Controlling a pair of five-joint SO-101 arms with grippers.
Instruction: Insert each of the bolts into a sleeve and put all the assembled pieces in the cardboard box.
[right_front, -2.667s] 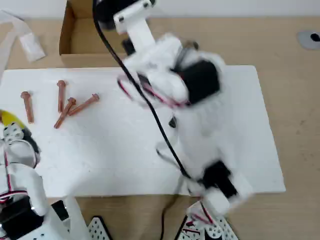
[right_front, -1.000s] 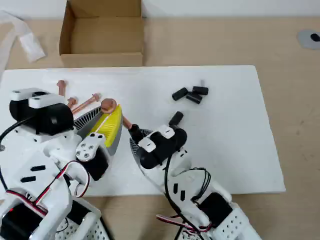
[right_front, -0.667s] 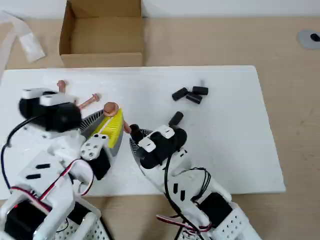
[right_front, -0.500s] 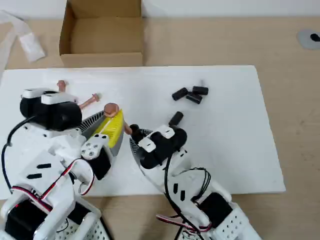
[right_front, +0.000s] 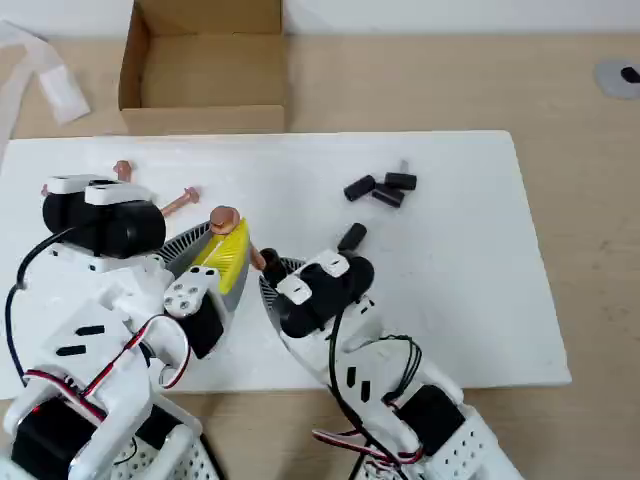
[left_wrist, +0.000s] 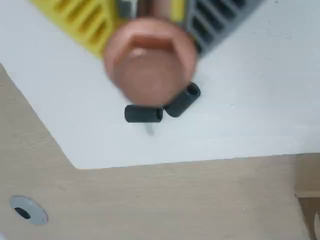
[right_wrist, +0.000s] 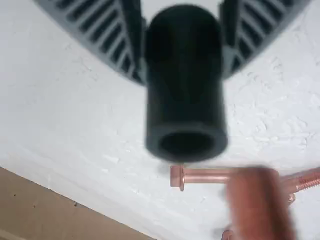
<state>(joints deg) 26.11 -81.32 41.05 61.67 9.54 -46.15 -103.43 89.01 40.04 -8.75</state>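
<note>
My left gripper (right_front: 222, 238) is shut on a copper bolt (right_front: 224, 217), gripped just under its head between the yellow and grey fingers. Seen from the left wrist, the bolt head (left_wrist: 150, 65) is close up in that gripper (left_wrist: 150, 17). The bolt's shank slants toward my right gripper (right_front: 268, 272), which is shut on a black sleeve (right_wrist: 185, 85) whose open end faces the bolts. The held bolt's tip (right_wrist: 260, 205) hangs just off the sleeve's mouth. The cardboard box (right_front: 200, 120) stands at the back left.
Loose bolts (right_front: 180, 202) lie on the white mat (right_front: 460, 290) behind the left arm. Three black sleeves (right_front: 382, 188) sit mid-mat, one more sleeve (right_front: 352, 237) closer to the right arm. A grey disc (right_front: 622, 75) lies at the far right.
The right arm has come back from near the box to the mat's front, and the left arm has risen with a bolt. In the last second the bolt only crept toward the sleeve.
</note>
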